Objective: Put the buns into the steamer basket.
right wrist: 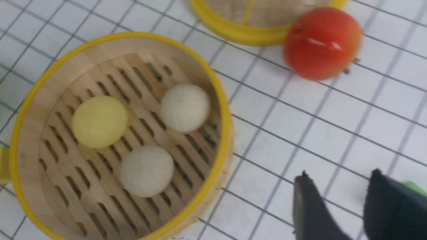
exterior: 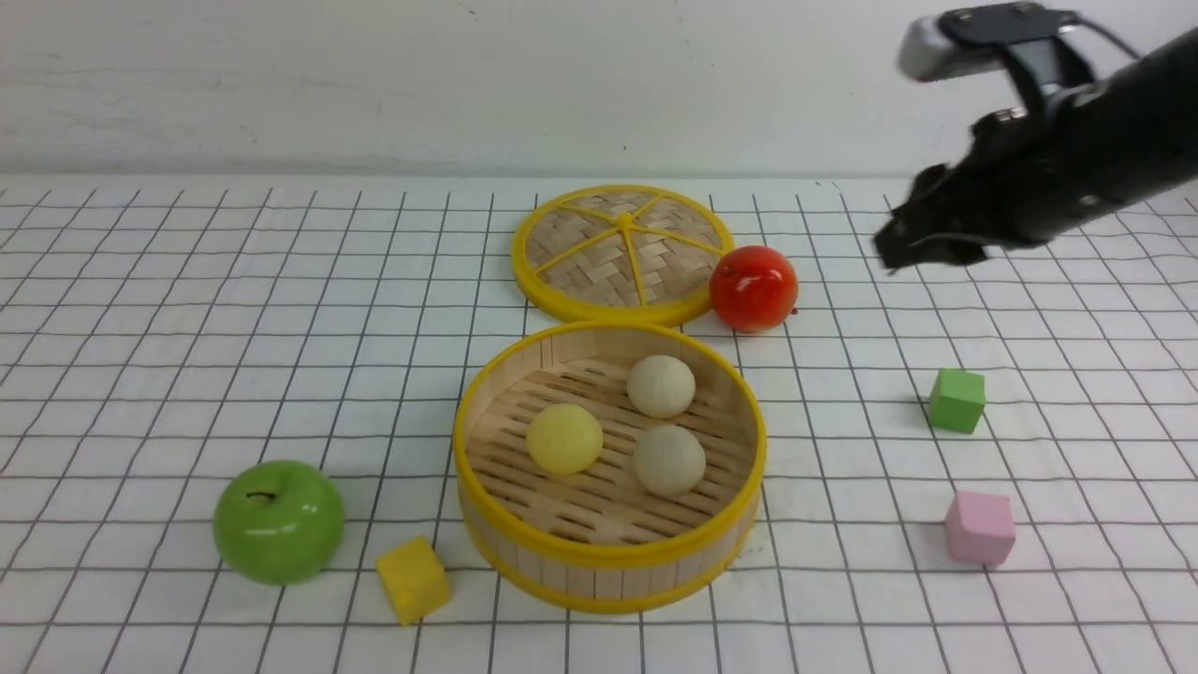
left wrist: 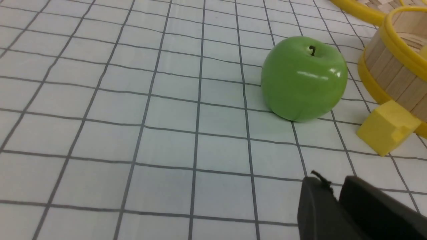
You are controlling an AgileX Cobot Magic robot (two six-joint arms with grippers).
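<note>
Buns (exterior: 613, 426) in upright steamer basket (exterior: 608, 562) | right pincer (right wrist: 337, 190) parted, empty | left pincer (left wrist: 335, 196) narrow

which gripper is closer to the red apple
Right. The right gripper hangs in the air just to the right of the red apple. The left gripper is outside the front view, low over the table near the green apple.

Lid (right wrist: 267, 23) cut by right wrist view's edge; green cube (right wrist: 413, 187) mostly hidden behind right tool (right wrist: 337, 196).
</note>
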